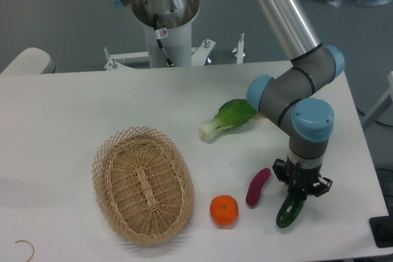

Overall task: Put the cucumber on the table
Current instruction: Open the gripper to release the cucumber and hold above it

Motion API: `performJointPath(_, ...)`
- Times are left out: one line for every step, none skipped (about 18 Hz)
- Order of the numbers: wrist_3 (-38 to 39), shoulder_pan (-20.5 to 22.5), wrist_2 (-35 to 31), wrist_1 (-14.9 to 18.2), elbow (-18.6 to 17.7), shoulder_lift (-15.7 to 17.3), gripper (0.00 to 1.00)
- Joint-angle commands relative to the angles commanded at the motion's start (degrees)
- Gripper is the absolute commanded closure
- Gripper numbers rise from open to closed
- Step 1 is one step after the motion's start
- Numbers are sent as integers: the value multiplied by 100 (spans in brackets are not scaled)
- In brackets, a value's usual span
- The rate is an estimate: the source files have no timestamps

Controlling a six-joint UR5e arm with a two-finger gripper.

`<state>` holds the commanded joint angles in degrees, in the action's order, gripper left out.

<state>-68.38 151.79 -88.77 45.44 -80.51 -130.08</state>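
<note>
The dark green cucumber (289, 210) lies at a slant near the front right of the white table (73, 115), its lower end touching or almost touching the surface. My gripper (301, 188) points straight down over the cucumber's upper end and is shut on it. Just to the left of it lies the purple sweet potato (258, 186).
An orange (224, 210) sits left of the sweet potato. The oval wicker basket (142, 183) stands at the front left. A bok choy (228, 118) lies behind, mid-table. The table's front edge is close below the cucumber, its right edge a little further off.
</note>
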Motion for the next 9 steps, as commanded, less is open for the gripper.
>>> performJointPath(-9, 0, 0, 0, 35, 0, 11)
performJointPath(-9, 0, -9, 0, 36, 26, 0)
performJointPath(-9, -9, -9, 0, 44, 44, 0)
performJointPath(-9, -9, -9, 0, 53, 96, 0)
performJointPath(-17, -9, 0, 0, 62, 140, 0)
performJointPath(-26, -9, 0, 0, 71, 245, 0)
performJointPath(-44, -17, 9, 0, 36, 385, 0)
performJointPath(-61, -52, 0, 9, 9, 552, 0)
performJointPath(-62, -96, -17, 35, -8, 710, 0)
